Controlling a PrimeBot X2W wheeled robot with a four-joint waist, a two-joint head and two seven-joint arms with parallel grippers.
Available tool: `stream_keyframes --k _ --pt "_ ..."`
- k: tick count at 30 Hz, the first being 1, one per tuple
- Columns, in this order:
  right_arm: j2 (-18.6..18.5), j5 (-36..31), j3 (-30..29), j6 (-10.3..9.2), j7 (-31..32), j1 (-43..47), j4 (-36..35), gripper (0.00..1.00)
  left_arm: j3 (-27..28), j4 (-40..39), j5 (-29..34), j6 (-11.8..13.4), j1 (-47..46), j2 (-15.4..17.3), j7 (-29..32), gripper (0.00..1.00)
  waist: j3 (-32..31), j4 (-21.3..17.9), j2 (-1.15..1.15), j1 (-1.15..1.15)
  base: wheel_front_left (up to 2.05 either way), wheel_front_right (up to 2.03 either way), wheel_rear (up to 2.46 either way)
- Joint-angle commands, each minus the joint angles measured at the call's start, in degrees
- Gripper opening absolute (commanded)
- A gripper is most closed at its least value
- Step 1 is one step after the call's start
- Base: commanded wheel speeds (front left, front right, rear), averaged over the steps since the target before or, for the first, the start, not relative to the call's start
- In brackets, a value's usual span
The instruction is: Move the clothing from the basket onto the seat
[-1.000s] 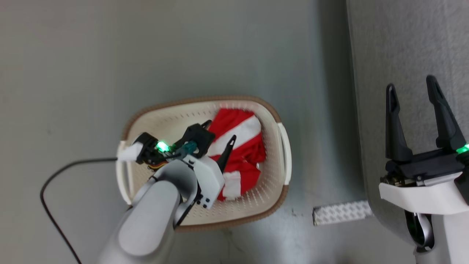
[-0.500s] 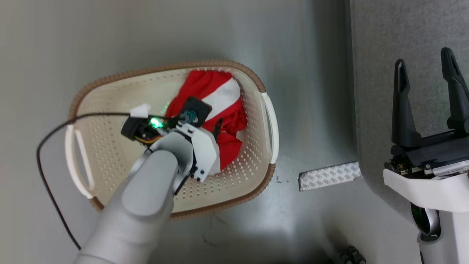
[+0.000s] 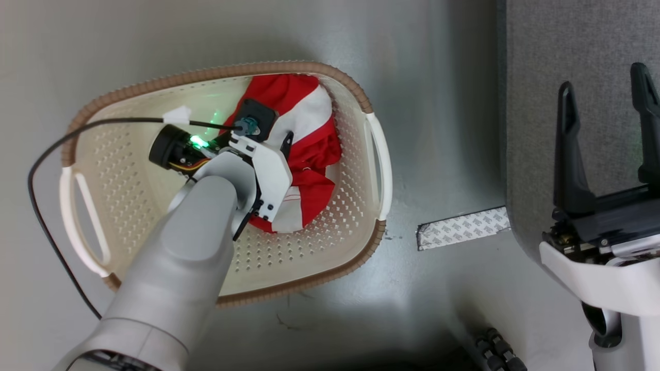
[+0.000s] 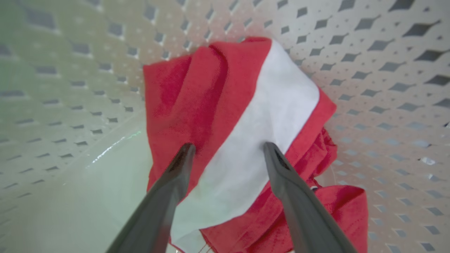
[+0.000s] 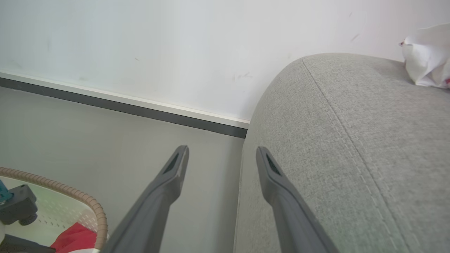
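the basket [image 3: 309, 247] stands on the grey floor [image 3: 154, 31], near the seat [image 3: 567, 41] but not touching it. a strip of patterned tape [image 3: 461, 234] lies on the floor between them. the clothing [image 3: 314, 154], a bundle of red fabric with a broad white stripe, lies bunched inside the basket at the end nearer the seat, pressed against the perforated wall. the left gripper [image 4: 227, 147] reaches down into the basket. its jaws are apart, straddling the white stripe, with the tips at or just above the cloth and nothing clamped. the right gripper [image 3: 603, 80] hovers over the seat's edge, jaws apart and holding nothing. a crumpled white piece [image 5: 427, 56] lies on top of the seat.
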Motion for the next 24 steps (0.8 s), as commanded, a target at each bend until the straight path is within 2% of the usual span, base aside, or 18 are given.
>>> stream_keyframes --k 1,12,24 --pt "0.2 -0.4 0.3 -0.11 0.1 1.3 0.2 1.0 -0.2 1.7 -0.6 -0.4 -1.0 0.0 -0.5 1.0 0.2 -0.5 0.0 0.0 0.0 0.0 0.0" --pt "0.2 -0.7 -0.6 -0.12 0.1 2.8 -1.0 1.0 -3.2 8.6 -2.8 -2.3 -2.1 -0.5 -0.5 1.0 0.7 -1.4 0.0 0.0 0.0 0.0 0.0" --pt "0.2 -1.2 -0.6 -0.12 0.1 3.1 -2.0 1.0 -10.4 12.2 -3.3 -3.0 -2.5 -0.7 -1.0 1.0 2.3 -1.4 0.0 0.0 0.0 0.0 0.0"
